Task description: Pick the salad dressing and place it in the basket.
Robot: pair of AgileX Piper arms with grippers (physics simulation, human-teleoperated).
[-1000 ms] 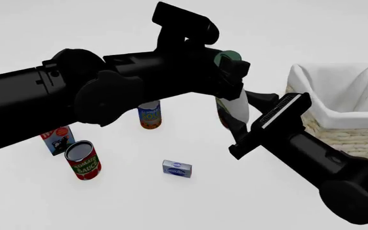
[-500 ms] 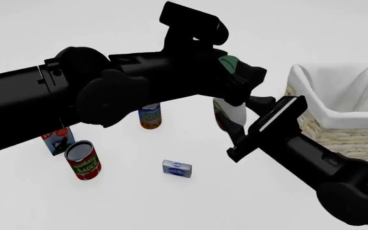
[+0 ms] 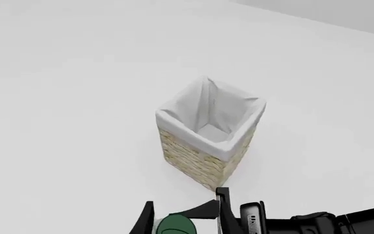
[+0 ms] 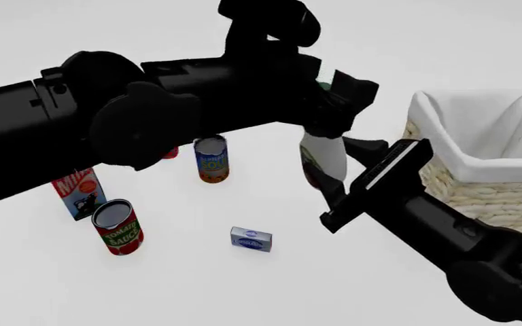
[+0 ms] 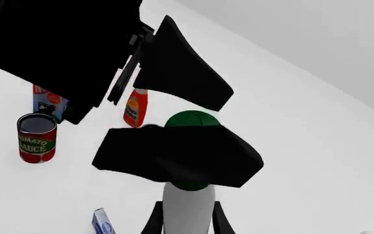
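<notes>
**Dressing bottle lifted, held by the cap**

Left gripper [image 4: 338,102] pinching the salad dressing [image 4: 325,155] by its green cap, fingers [image 5: 180,161] around the cap. Bottle hanging upright, apparently clear of the table [image 4: 242,285], just beside the basket [image 4: 478,183] toward the right edge. Right gripper [image 4: 356,173] close against the bottle's body; spread or clamped, cannot tell.

Likely a light, stiff plastic bottle with smooth curved sides, so prone to slipping or swinging; neck below the cap looks the surest hold.

Basket mouth open and unobstructed in the left wrist view. Right arm crowding the path between bottle and rim.
</notes>
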